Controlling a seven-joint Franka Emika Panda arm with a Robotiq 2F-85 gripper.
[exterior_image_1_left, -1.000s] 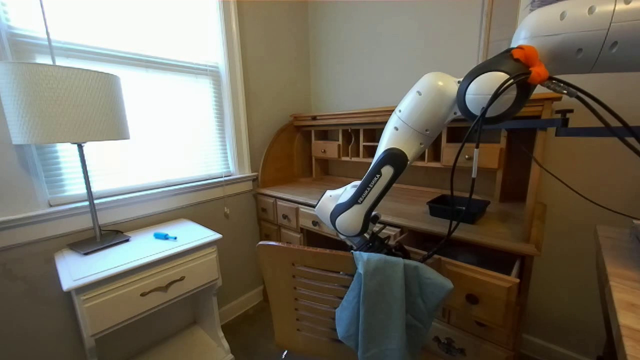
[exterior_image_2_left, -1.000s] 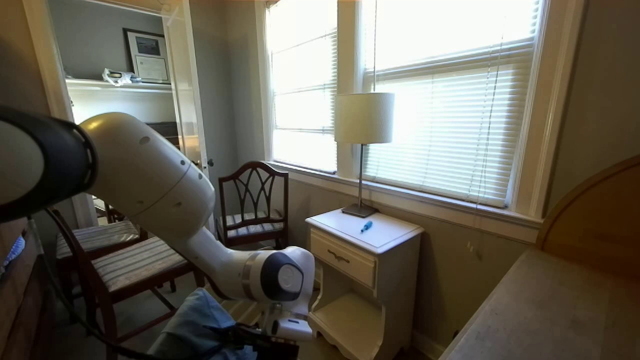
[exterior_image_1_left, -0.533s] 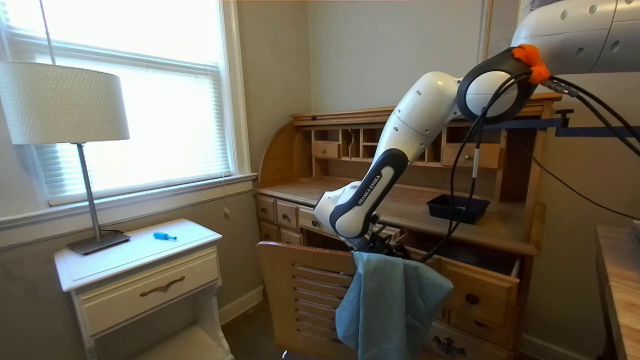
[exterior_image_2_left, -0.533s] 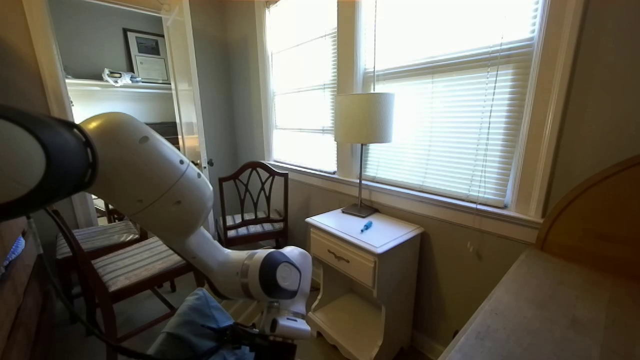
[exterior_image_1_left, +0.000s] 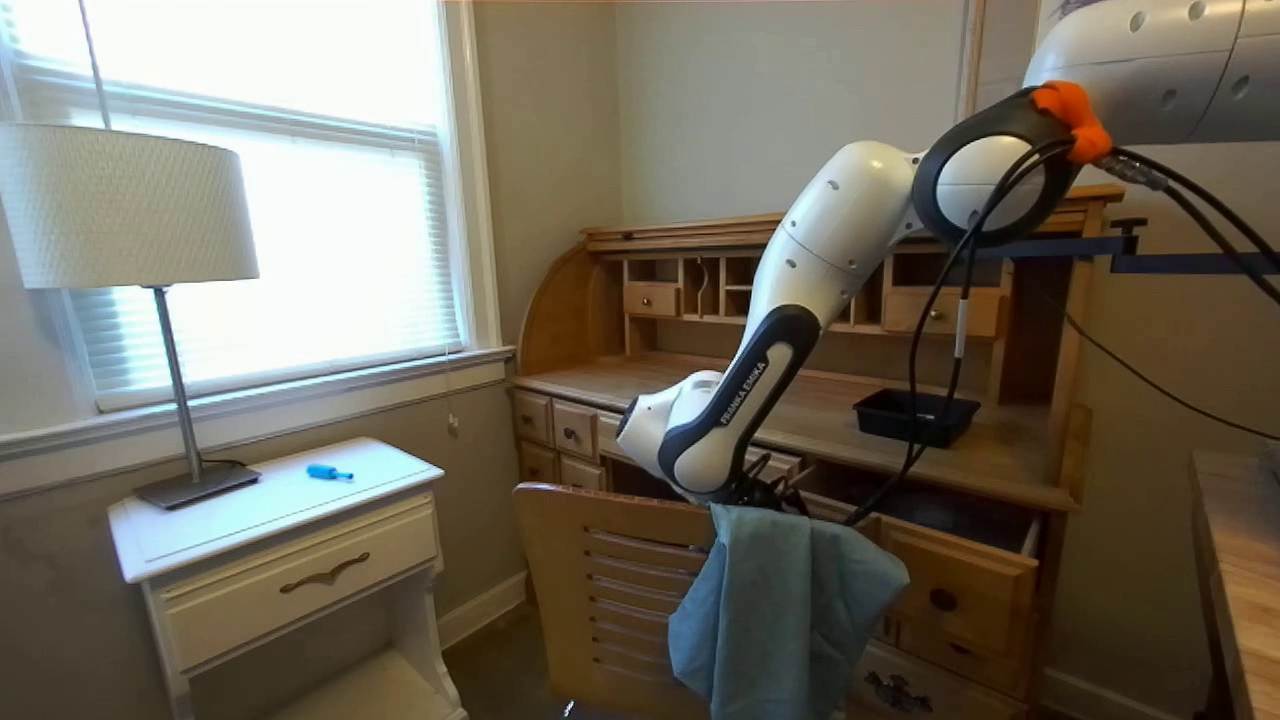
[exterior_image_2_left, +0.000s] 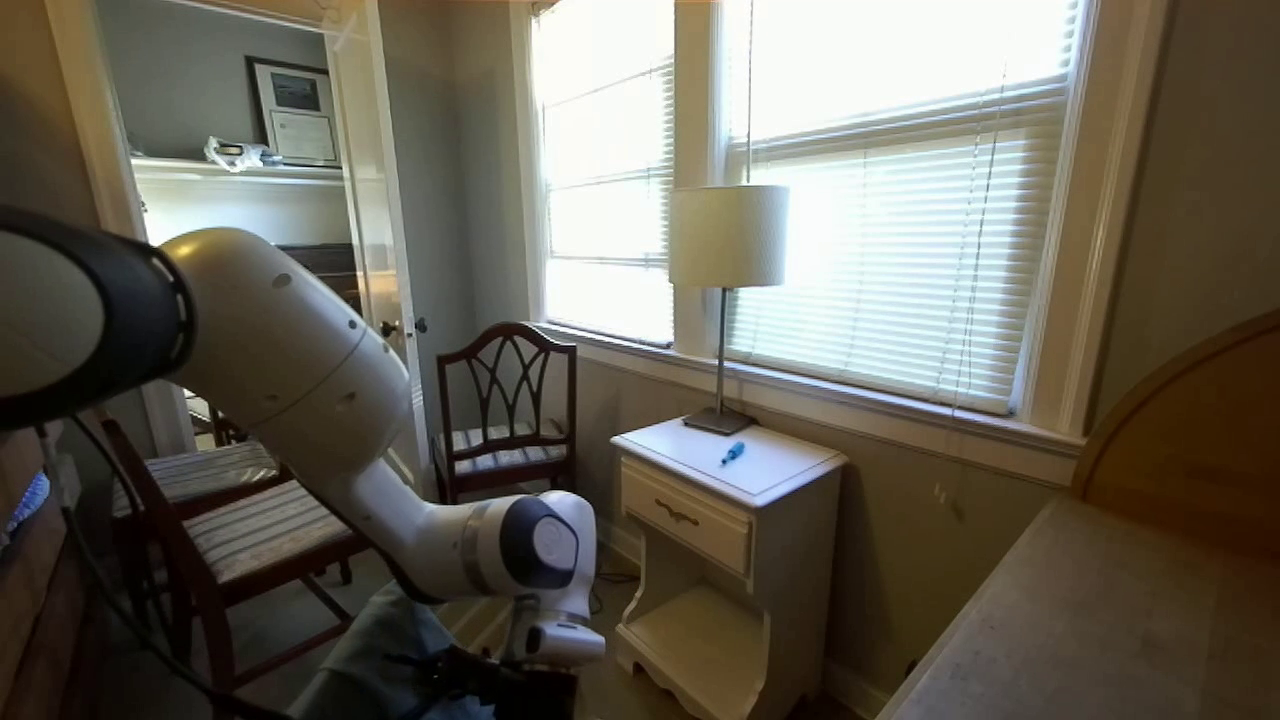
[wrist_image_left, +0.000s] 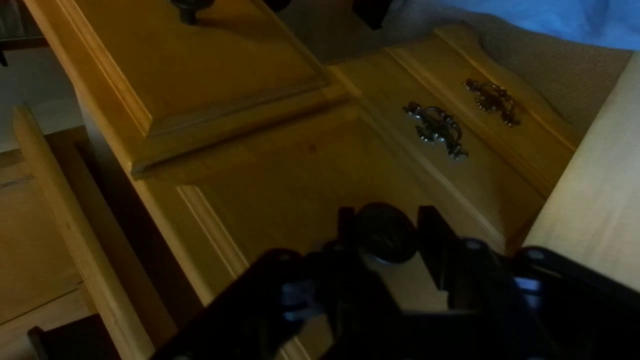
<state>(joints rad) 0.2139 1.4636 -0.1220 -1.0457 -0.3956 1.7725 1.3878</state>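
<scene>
In the wrist view my gripper (wrist_image_left: 388, 225) has its black fingers on either side of a dark round knob (wrist_image_left: 385, 236), shut on it. The knob sits on a wooden drawer front (wrist_image_left: 300, 160) of the roll-top desk (exterior_image_1_left: 660, 375). Alongside is a raised panel (wrist_image_left: 215, 55) with its own knob (wrist_image_left: 190, 10). Ornate metal handles, one (wrist_image_left: 436, 131) nearer, mark the drawers beyond. In an exterior view the gripper's tips are hidden behind the chair back (exterior_image_1_left: 610, 590) and the blue cloth (exterior_image_1_left: 780, 610) draped over it.
A pulled-out drawer (exterior_image_1_left: 960, 560) shows at the desk's right, below a black tray (exterior_image_1_left: 918, 420) on the desktop. A white nightstand (exterior_image_1_left: 300, 520) holds a lamp (exterior_image_1_left: 130, 210) and a small blue object (exterior_image_1_left: 328, 472). Wooden chairs (exterior_image_2_left: 270, 525) stand behind the arm.
The arm has shifted a little to the left in both exterior views, its wrist moving with it. The blue cloth has stirred slightly. Nightstand and tray are unmoved.
</scene>
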